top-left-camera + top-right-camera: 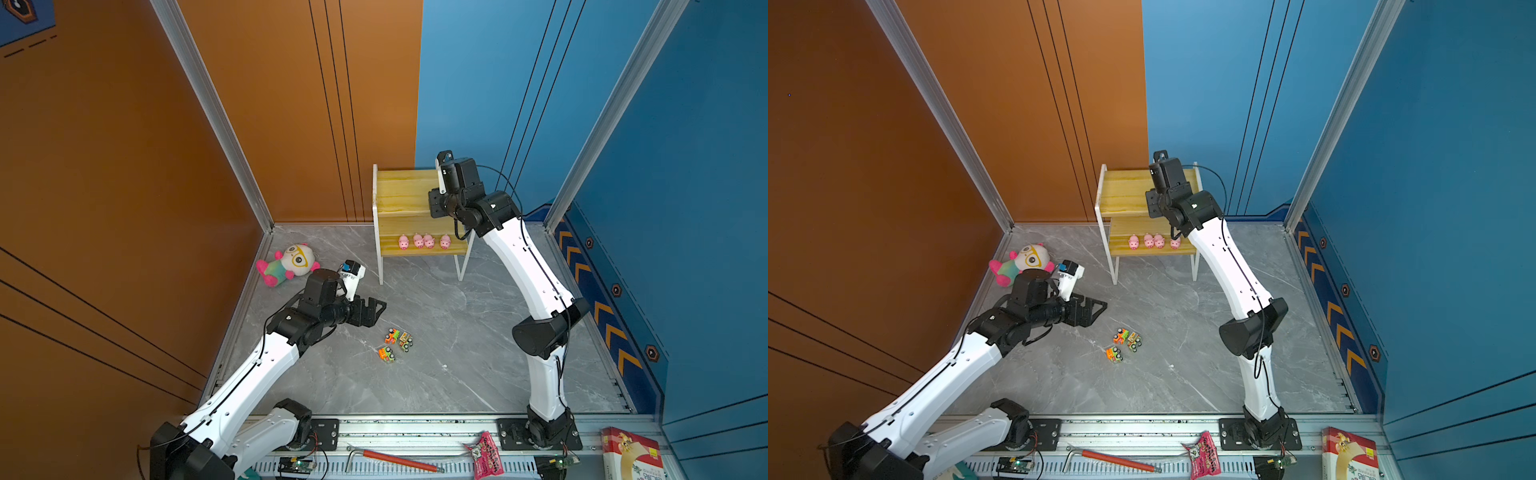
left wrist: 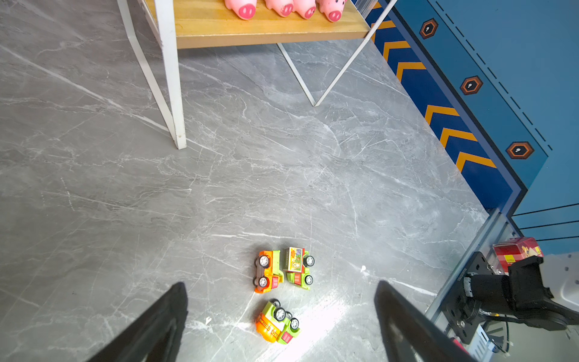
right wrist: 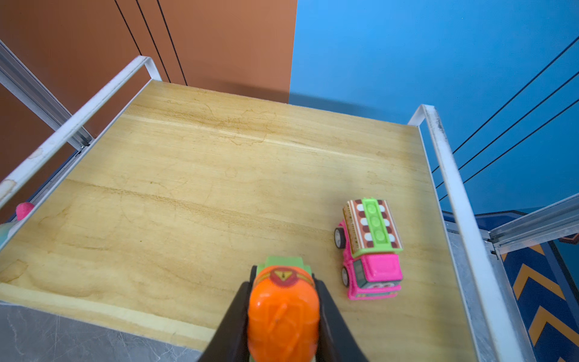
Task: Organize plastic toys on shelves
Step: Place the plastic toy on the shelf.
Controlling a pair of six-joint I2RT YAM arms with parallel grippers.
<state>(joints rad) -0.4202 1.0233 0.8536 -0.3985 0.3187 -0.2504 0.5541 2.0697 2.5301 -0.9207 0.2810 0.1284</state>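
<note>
The right gripper is clamped on the sides of an orange-and-green truck, low over the near edge of the upper board. The truck's length runs straight ahead along the fingers, and I cannot tell if its wheels touch. A pink truck stands just beside the jaws, parallel and apart. The lower board carries four pigs. The left gripper, wide open and empty, has three loose trucks just ahead on the floor.
</note>
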